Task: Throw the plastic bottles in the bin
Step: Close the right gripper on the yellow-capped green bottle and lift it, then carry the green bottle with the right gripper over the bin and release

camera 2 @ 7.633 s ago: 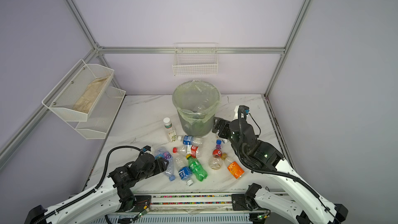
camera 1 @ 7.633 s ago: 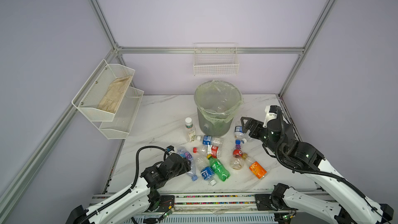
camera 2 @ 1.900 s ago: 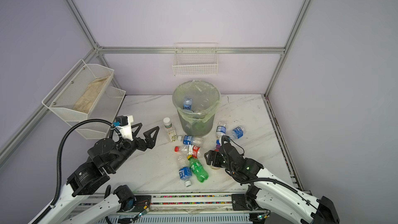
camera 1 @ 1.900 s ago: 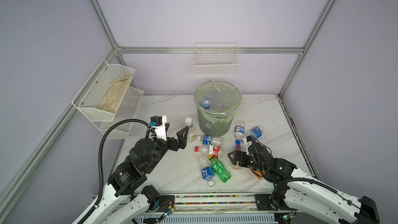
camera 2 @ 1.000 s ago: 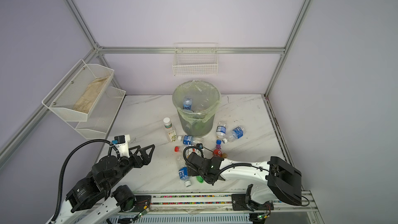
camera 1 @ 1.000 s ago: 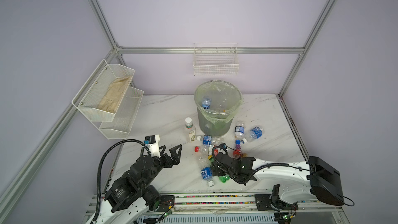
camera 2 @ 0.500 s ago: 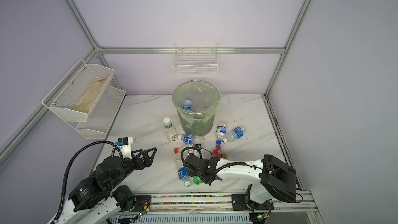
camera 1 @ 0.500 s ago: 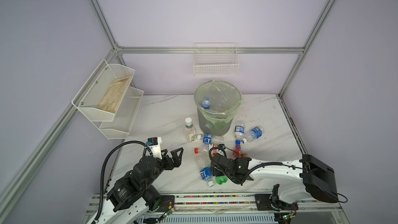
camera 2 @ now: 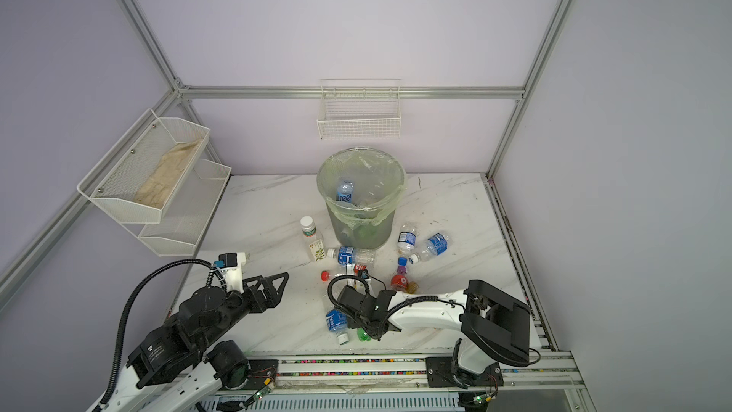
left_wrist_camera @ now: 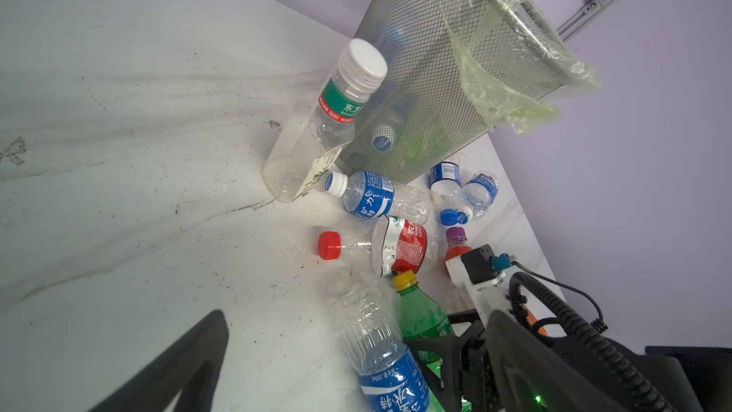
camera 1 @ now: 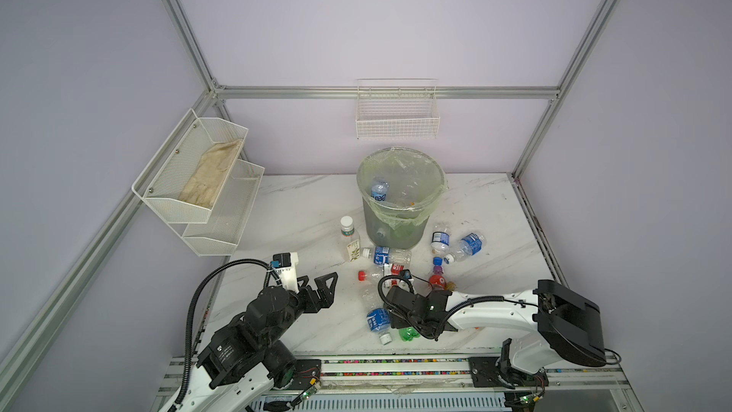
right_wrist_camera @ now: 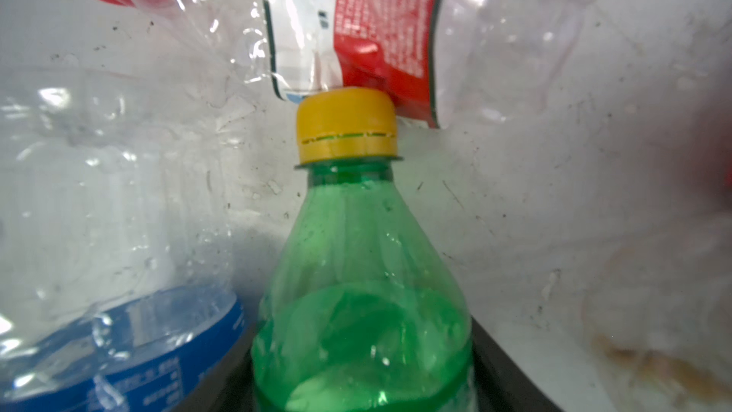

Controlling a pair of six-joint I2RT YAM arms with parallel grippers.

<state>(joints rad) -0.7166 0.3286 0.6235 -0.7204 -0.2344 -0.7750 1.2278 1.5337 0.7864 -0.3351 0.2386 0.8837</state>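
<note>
My right gripper (camera 1: pixel 408 321) lies low near the table's front edge, closing around the green plastic bottle (right_wrist_camera: pixel 356 271), whose yellow cap (right_wrist_camera: pixel 346 124) touches a red-labelled bottle (camera 1: pixel 382 271). A blue-labelled bottle (camera 1: pixel 376 321) lies just left of it. My left gripper (camera 1: pixel 319 283) hangs open and empty above the table left of the pile. Several more bottles lie or stand in front of the bin (camera 1: pixel 396 227): a white-capped upright one (camera 1: pixel 349 237), a blue-labelled one (camera 1: pixel 386 255), a red drink (camera 1: pixel 437 279) and two (camera 1: pixel 467 245) to the right. A blue-labelled bottle (camera 1: pixel 379 189) lies inside the bin.
White mesh shelves (camera 1: pixel 233 212) holding a folded cloth jut from the left wall. A wire basket (camera 1: pixel 396 118) hangs on the back wall above the bin. The arms' rail (camera 1: pixel 396 366) runs along the front edge.
The right gripper's jaws are closing around the green bottle after moving far down and to the left. The left arm has risen and stays open.
</note>
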